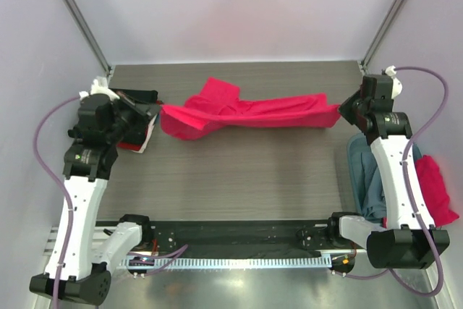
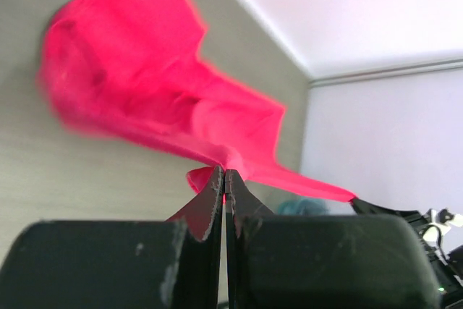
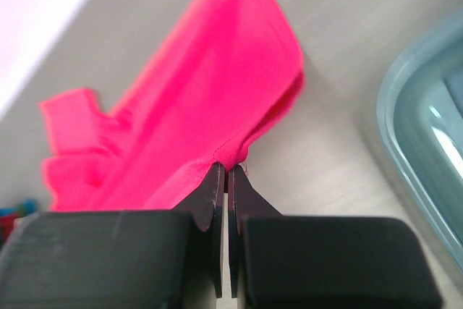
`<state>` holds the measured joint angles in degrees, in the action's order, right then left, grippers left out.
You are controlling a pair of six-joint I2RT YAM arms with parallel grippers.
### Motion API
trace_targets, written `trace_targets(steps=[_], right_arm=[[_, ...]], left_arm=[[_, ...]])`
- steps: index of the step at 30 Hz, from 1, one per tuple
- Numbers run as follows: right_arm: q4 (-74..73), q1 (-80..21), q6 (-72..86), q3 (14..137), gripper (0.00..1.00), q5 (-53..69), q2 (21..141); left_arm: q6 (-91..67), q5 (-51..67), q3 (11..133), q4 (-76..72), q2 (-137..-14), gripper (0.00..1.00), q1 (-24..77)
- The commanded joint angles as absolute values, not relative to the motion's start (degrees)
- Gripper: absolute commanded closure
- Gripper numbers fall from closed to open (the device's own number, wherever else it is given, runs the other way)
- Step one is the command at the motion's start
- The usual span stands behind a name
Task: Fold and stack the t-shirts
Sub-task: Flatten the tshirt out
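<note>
The pinkish-red t-shirt [image 1: 249, 113] stretches across the far table [image 1: 239, 179] between the left gripper [image 1: 155, 110] and right gripper [image 1: 343, 112], each clamped on one end; only the overhead view shows a second red shirt [image 1: 438, 189] far right.

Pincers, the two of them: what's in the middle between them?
The pinkish-red t-shirt, pulled out long. The left pincer is shut on one end and the right pincer on the other. The top view shows it best.
</note>
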<state>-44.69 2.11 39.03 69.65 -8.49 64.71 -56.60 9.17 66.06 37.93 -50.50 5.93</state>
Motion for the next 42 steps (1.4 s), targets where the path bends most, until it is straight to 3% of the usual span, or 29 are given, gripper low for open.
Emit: trace_targets(steps=[1, 14, 21, 26, 29, 32, 36, 40, 42], right_arm=[[-44.12, 2.37, 37.18, 75.76, 0.99, -5.54, 62.93], [-44.21, 2.37, 33.66, 72.70, 0.99, -0.70, 57.22], [-41.93, 2.37, 34.54, 62.50, 0.99, 0.27, 57.66], [-35.96, 2.37, 35.94, 58.10, 0.99, 0.52, 62.39], [-32.52, 2.37, 37.26, 62.02, 0.99, 1.76, 69.59], [-31.38, 2.55, 38.40, 71.58, 0.99, 1.23, 78.64], [-31.90, 3.69, 39.81, 91.10, 0.99, 5.26, 89.89], [-39.95, 4.31, 41.31, 116.67, 0.99, 12.73, 101.40], [-42.53, 4.31, 41.48, 127.07, 0.99, 15.62, 102.22]], left_arm=[[-55.29, 7.47, 74.43, 39.28, -50.54, 1.00, 5.98], [-53.61, 5.54, 74.71, 43.07, -44.73, 1.00, 5.98], [-54.75, 7.64, 63.91, 38.59, -45.79, 1.00, 5.98], [-57.56, 7.12, 56.43, 30.78, -49.21, 1.00, 5.98], [-59.14, 7.64, 56.60, 26.22, -56.58, 1.00, 5.98], [-60.03, 7.65, 62.90, 22.95, -66.33, 1.00, 5.98], [-58.72, 5.63, 81.87, 25.74, -81.18, 1.00, 5.98], [-56.52, 7.73, 119.50, 37.24, -94.38, 1.00, 5.54], [-55.81, 9.57, 126.45, 39.64, -96.07, 1.00, 5.62]])
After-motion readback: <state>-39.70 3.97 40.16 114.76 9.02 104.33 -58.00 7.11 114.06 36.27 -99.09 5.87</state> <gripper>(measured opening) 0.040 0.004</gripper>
